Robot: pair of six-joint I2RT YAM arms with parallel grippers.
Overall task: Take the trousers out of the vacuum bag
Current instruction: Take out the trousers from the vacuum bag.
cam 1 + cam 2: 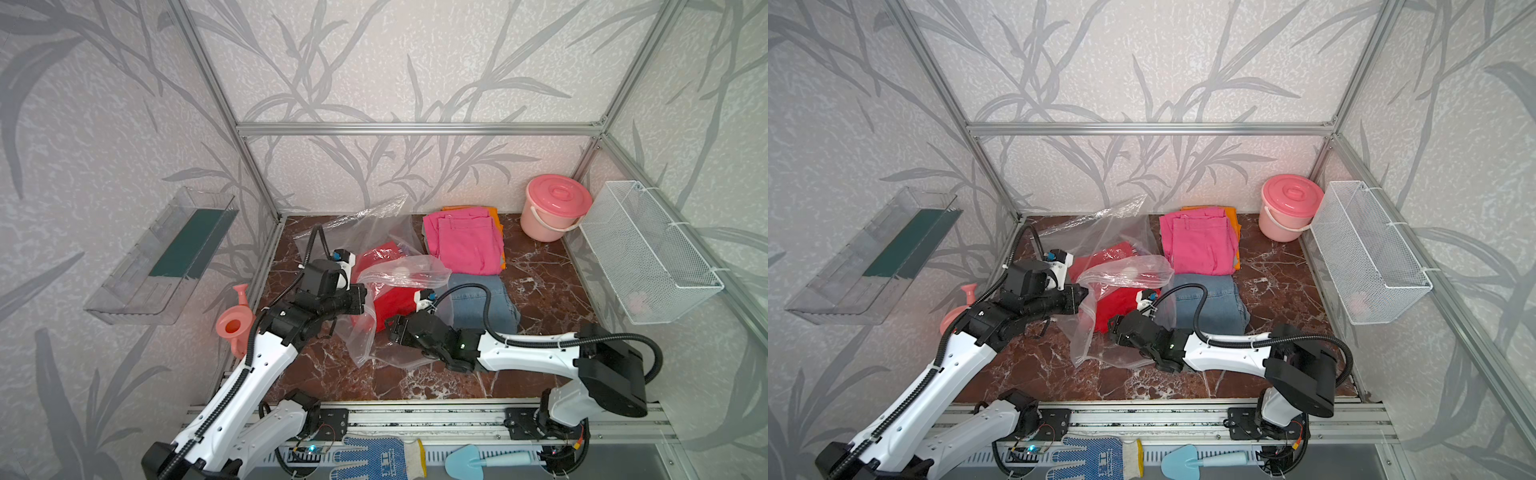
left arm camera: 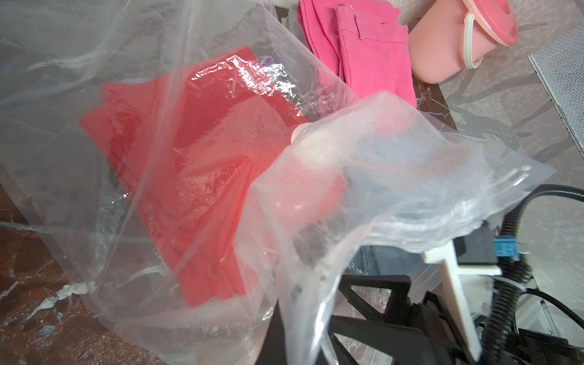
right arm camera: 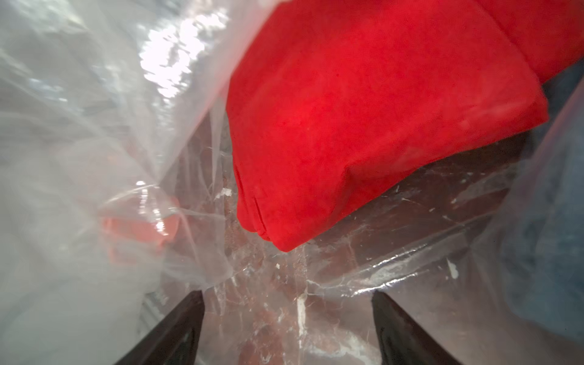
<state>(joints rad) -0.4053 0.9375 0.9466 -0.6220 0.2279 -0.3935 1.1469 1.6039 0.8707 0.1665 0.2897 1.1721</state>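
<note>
Trousers in red (image 1: 395,303) were seen lying inside the vacuum bag (image 1: 368,230) at the middle of the counter (image 1: 540,286), and the job was judged partly done. Three pairs were already laid out to the right of the bag: pink trousers (image 1: 465,245) stacked on an orange pair (image 1: 496,216) at the far side, and a denim pair (image 1: 478,299) just nearer. The upper film of the bag's mouth was held lifted by the left tool (image 1: 362,300), whose jaws appeared pinched shut on the plastic. The right tool (image 3: 288,328) was seen inside the opened mouth, its jaws spread wide with nothing between them. A folded corner of the red garment was shown just ahead, not yet touched. What looked like a sliver of lilac cloth (image 2: 267,59) could be made out behind it in the left wrist view, but whether more garments were left in the bag could not be told. The red garment, at least, was left to be gripped and drawn out.
</note>
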